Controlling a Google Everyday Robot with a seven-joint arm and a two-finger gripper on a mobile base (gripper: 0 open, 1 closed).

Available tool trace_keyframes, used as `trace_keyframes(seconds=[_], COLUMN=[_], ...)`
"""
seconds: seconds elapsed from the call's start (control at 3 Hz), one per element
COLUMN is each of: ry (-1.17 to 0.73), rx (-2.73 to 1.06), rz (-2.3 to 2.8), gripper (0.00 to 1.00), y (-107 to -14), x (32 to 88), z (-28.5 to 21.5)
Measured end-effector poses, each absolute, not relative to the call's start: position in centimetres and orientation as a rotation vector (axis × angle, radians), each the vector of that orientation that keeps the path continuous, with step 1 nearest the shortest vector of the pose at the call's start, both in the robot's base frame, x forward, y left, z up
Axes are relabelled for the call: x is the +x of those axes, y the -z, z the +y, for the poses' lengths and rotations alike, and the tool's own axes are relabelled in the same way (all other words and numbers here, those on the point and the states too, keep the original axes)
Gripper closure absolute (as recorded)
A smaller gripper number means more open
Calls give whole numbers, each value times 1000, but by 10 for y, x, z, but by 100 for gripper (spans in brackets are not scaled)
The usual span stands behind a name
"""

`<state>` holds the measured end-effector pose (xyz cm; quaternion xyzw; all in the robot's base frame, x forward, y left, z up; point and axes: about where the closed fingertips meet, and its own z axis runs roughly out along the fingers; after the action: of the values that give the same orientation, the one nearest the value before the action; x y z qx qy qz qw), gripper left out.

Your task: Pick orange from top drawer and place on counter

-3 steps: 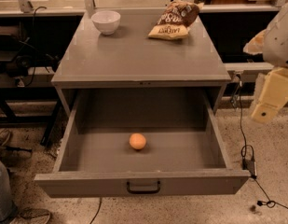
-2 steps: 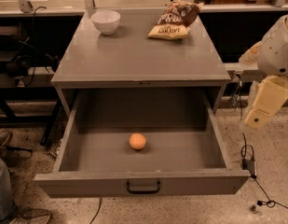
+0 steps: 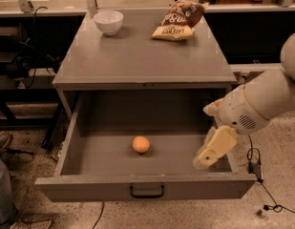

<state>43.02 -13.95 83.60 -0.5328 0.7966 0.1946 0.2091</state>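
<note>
The orange (image 3: pixel 141 144) lies on the floor of the open top drawer (image 3: pixel 89 156), a little left of its middle. The drawer is pulled out fully, with its dark pull handle (image 3: pixel 147 192) at the front centre. The gripper (image 3: pixel 204 160) hangs over the drawer's right side, to the right of the orange and apart from it. The white arm (image 3: pixel 261 104) reaches in from the right. The grey counter (image 3: pixel 137 56) tops the cabinet above the drawer.
A white bowl (image 3: pixel 108 22) stands at the counter's back left and a chip bag (image 3: pixel 178 19) lies at its back right. Cables (image 3: pixel 257 171) run on the floor right of the cabinet. Dark tables stand behind, on both sides.
The arm has swung left and down from beside the cabinet, bringing the gripper over the drawer's right side. The orange has not moved.
</note>
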Motion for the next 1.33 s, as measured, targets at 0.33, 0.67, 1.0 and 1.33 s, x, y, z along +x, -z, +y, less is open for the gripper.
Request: trace_keyframes(seconds=[0.33,0.67,1.0,1.33], ry=[-682,-636,-636,-594], rx=[-1378,-1300,-1300,-1269], rz=[2145,2103,2103,2023], gripper=[0,0,0,0], y=[-796,-796,-796,-785], x=[454,480,480,499], z=[-85,-75,-75,-65])
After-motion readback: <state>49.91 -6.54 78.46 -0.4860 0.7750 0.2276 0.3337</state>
